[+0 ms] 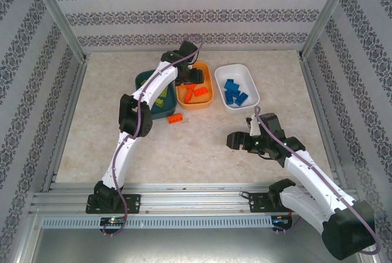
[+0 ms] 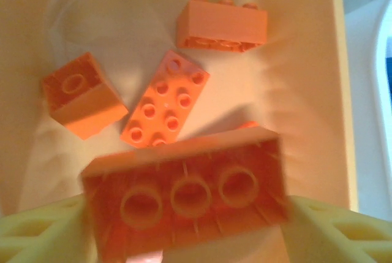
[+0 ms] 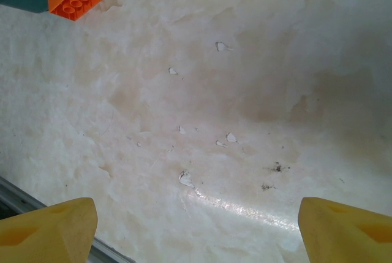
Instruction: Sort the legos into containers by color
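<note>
Two arms reach from the near edge over a pale marbled counter [image 1: 122, 152]; the left one stretches far up the middle, the right one bends low on the right side. Three shallow tubs stand in a row at the far middle: the dark teal tub [image 1: 142, 80] on the left, the orange tub [image 1: 207, 99] just beside it, and the white tub [image 1: 236, 67] on the right, slightly apart.

The left tool [image 1: 187, 83] hangs over the orange tub. In the left wrist view its pale lime fingers [image 2: 43, 232] meet the two short ends of a long orange brick [image 2: 187, 198], so it looks clenched on that piece, though the brick is blurred. The brick is turned underside up, with three round tubes in a row. The right tool [image 1: 235, 140] hovers over bare counter, well clear of the tubs. Its yellow fingers [image 3: 55, 229] are spread wide with nothing between them, so it is released.

Blue bricks [image 1: 234, 91] lie heaped in the white tub, and lime green bricks [image 1: 160, 100] show in the teal tub beside the arm. At least four loose orange bricks [image 2: 165, 99] rest on the orange tub's floor, one studs up, two tipped over and the rest mostly hidden. One stray orange brick [image 1: 176, 119] lies tipped on its side on the counter, just outside the teal tub's near corner.
</note>
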Available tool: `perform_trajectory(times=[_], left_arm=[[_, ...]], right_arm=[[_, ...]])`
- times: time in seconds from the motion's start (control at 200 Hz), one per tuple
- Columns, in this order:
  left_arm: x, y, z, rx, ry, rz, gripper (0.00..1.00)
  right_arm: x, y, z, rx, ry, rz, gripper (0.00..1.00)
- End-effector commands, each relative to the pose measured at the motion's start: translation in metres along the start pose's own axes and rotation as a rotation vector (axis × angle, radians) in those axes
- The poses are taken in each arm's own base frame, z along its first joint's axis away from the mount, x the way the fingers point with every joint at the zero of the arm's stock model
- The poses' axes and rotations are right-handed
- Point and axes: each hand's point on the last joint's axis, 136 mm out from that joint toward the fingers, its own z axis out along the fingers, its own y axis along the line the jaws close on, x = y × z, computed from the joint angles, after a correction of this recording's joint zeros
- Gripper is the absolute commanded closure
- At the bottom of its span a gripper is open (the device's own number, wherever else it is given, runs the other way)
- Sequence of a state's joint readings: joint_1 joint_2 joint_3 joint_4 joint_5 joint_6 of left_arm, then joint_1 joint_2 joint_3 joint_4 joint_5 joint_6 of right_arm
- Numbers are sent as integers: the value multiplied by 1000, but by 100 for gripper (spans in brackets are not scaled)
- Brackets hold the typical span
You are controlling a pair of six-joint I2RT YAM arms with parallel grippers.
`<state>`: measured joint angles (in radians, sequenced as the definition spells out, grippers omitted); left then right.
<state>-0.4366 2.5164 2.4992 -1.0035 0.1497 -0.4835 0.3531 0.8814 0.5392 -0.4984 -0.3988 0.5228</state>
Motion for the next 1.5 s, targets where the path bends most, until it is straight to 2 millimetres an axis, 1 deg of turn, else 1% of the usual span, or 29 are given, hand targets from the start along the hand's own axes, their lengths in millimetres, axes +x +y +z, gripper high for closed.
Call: perform_trajectory(times=[0.0,0.1,0.15,0.225,0.315,0.34,0.36,0.42,0.465,0.54,0.625,0.724,0.764,0.809,0.879,0.934,0.999,1.059,1.179,1.359,1.494], left_arm=[[3,-12,-13,59,26,26,21],[5,-18,-24,82,32,35,16],[5,-22,-34,96,27,41,10],[7,-24,-50,109,12,44,8],[8,-22,-80,114,-35,45,7],[8,-21,-91,116,-58,44,7],[11,-19,-96,115,-67,43,7],[19,-13,-119,122,-110,41,6],[28,-5,-134,120,-133,38,5],[51,15,-152,97,-155,28,4],[85,43,-168,66,-170,11,2],[126,76,-183,44,-185,-26,0],[140,85,-190,42,-199,-38,0],[158,96,-195,33,-207,-40,0],[178,110,-205,12,-226,-42,0],[190,118,-212,3,-237,-40,0],[201,126,-219,-11,-242,-40,0],[206,130,-223,-18,-240,-38,0],[210,136,-227,-28,-240,-31,0],[213,141,-220,-27,-228,-44,0],[214,141,-218,-19,-223,-53,0]], right_arm=[[1,1,-2,22,-9,6,15],[2,6,-3,36,-6,-16,15],[2,10,-4,44,-6,-31,15],[2,15,-2,59,-7,-57,14],[1,22,6,74,-6,-90,14],[1,25,10,78,-1,-100,14],[1,28,14,81,2,-109,14],[-1,39,24,87,13,-146,13],[-4,50,32,94,20,-186,12],[-10,71,50,102,22,-270,9],[-18,93,76,101,35,-344,7],[-30,109,111,115,52,-417,3],[-34,114,124,122,59,-440,2],[-38,119,140,130,64,-468,2],[-44,127,162,138,72,-509,2],[-49,134,175,145,77,-536,2],[-53,138,190,163,89,-554,2],[-56,140,199,182,95,-568,2],[-63,141,213,202,99,-583,2],[-68,142,230,221,112,-583,2],[-72,138,242,243,121,-565,2]])
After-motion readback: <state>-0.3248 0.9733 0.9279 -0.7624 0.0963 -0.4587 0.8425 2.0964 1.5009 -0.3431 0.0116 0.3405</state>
